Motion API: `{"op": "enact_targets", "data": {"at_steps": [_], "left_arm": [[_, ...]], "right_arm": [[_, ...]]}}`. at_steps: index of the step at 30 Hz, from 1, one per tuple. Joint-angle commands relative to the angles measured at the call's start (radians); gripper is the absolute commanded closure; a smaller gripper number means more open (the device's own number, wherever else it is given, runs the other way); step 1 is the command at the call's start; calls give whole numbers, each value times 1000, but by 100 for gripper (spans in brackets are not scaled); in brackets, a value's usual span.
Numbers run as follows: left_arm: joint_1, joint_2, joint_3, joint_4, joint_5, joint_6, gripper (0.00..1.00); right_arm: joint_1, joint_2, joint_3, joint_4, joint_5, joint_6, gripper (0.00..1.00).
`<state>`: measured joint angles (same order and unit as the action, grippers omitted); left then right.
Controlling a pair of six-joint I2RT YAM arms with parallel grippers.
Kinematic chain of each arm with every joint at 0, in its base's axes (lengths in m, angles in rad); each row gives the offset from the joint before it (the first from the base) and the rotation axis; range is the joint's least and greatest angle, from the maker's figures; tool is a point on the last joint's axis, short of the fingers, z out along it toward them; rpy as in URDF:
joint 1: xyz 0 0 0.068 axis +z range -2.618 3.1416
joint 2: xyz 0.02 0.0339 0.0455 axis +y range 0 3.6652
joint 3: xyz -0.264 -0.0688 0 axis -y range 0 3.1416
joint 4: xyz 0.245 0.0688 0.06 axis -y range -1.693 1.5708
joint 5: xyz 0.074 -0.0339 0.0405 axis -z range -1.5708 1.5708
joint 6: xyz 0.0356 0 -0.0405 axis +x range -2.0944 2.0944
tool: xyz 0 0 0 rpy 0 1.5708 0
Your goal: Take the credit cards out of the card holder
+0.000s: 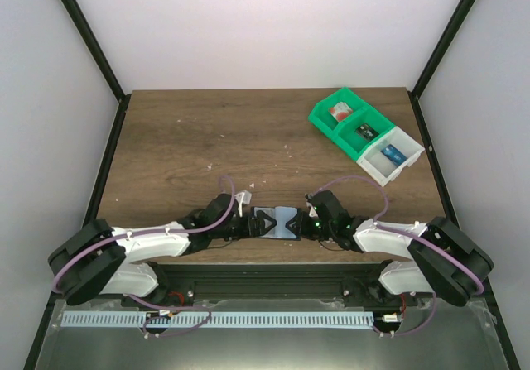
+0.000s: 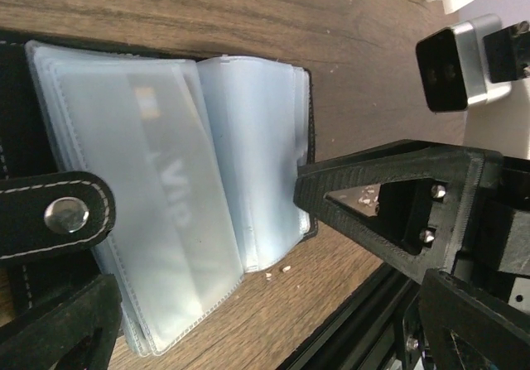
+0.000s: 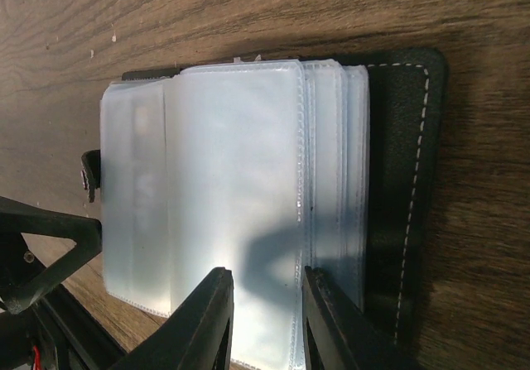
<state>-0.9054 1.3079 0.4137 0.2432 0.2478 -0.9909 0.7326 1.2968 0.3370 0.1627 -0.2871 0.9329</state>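
Between splayed left gripper (image 1: 267, 221) and narrowed right gripper (image 3: 267, 281), grip unclear, lies card holder (image 3: 240, 180)

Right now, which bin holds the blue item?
The white bin, at the row's right end; the two green bins hold a red-and-white item and a dark one.
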Motion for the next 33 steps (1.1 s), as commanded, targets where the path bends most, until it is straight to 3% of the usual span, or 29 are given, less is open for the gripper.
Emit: {"op": "enact_targets", "data": {"at_steps": [1,8,33], "left_arm": [[-9,2,40,-8,-7,10,0],[-9,-10,69,-104,-55,50,0],[-9,41,38,-26,-37,24,0]], "right_arm": [[7,14,-18,-23,10,-2,74],[8,13,-19,-21,11,-1,74],[8,12,-23,-13,8,0,74]]}}
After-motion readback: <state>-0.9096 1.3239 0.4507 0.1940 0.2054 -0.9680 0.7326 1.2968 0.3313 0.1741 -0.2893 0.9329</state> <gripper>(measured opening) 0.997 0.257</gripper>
